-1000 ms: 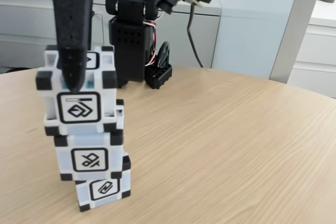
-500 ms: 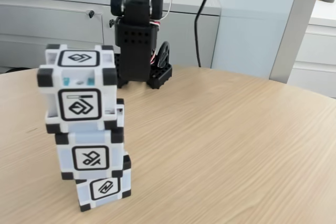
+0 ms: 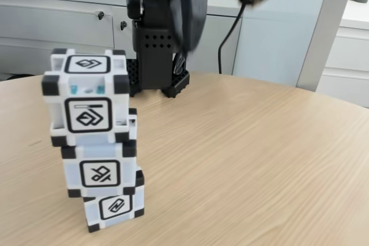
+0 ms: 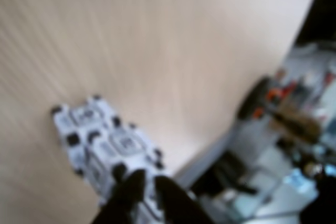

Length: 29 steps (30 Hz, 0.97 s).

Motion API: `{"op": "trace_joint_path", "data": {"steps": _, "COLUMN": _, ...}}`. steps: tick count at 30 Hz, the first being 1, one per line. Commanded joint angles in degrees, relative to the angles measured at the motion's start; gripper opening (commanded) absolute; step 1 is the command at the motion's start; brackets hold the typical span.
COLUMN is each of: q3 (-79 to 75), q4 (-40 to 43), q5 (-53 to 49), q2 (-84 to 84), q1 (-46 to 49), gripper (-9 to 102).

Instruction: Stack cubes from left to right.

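Three cubes [image 3: 95,142] stand stacked on the table [image 3: 242,154], left of the arm's base [image 3: 157,67]. Gripper [image 4: 146,184], blurred in the wrist view, fingers nearly closed, holding nothing.

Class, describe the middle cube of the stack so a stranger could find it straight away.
In the fixed view, start at the round wooden table and find the tower of three white cubes near its left front edge. The middle cube sits under the top cube and on the bottom cube; its front glyph alone looks crossed out.
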Motion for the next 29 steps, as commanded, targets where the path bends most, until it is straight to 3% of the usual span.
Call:
{"op": "trace_joint_path", "data": {"steps": 1, "q3": 12.1, "q4": -2.9, "q5": -3.0, "q2": 16.1, "q1": 0.4, "gripper": 0}}
{"op": "trace_joint_path", "data": {"steps": 6, "q3": 24.6, "q4": -2.9, "q5": -4.2, "q2": 28.9, "q1": 0.0, "gripper": 0}}
{"op": "trace_joint_path", "data": {"steps": 29, "q3": 25.8, "q4": -2.9, "q5": -2.4, "q2": 30.4, "q1": 0.8, "gripper": 0}}
